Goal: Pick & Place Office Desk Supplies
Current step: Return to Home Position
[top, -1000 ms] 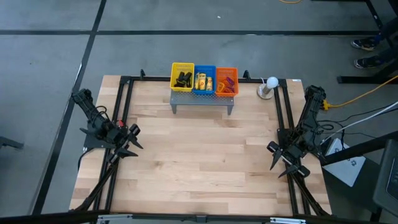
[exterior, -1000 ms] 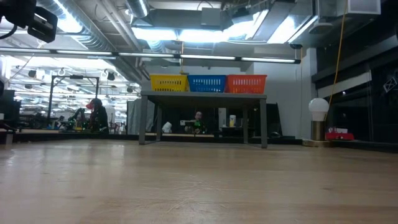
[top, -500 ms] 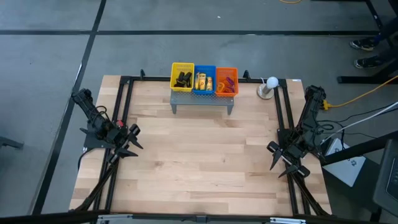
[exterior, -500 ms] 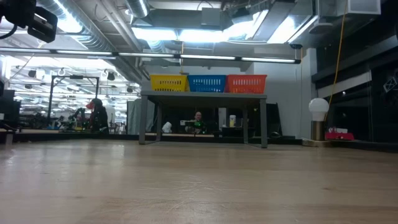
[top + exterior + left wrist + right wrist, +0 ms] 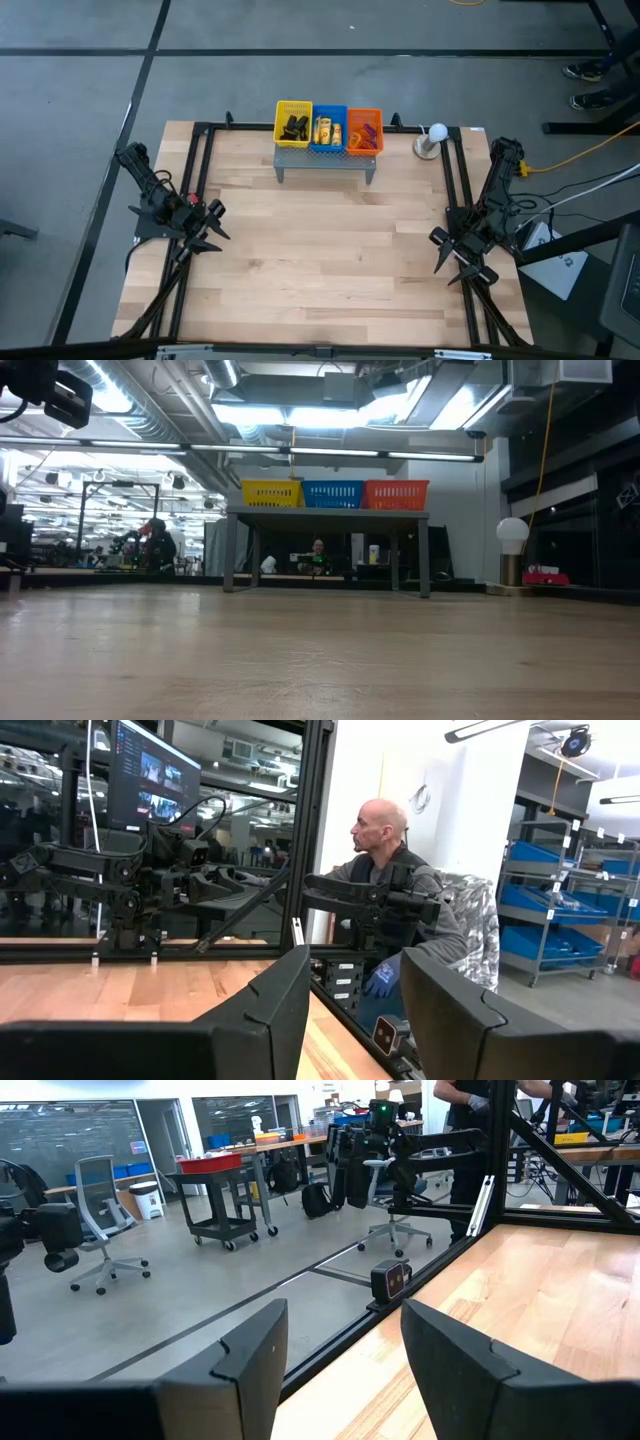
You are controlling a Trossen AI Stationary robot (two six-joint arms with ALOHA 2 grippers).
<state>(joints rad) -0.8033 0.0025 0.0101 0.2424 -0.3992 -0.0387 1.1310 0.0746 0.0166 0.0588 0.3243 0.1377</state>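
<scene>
The left gripper (image 5: 216, 226) and the right gripper (image 5: 438, 253) both hung released and empty at opposite sides of the counter (image 5: 320, 270). The office desk supplies (image 5: 325, 130) lay well apart from either, beyond and between them, in baskets (image 5: 294, 104) on the shelf (image 5: 325, 162). Little risk remained; a stray swing toward the shelf could topple a basket. Nothing had moved since a second earlier.

You have the bench (image 5: 320, 270) open across the middle and near side. Far edge, centre: shelf (image 5: 327, 512), three baskets (image 5: 333, 494) filling its top; globe lamp (image 5: 436, 131) near its right end. The left pincer (image 5: 213, 228) and right pincer (image 5: 445, 256) sit spread at the side edges.
</scene>
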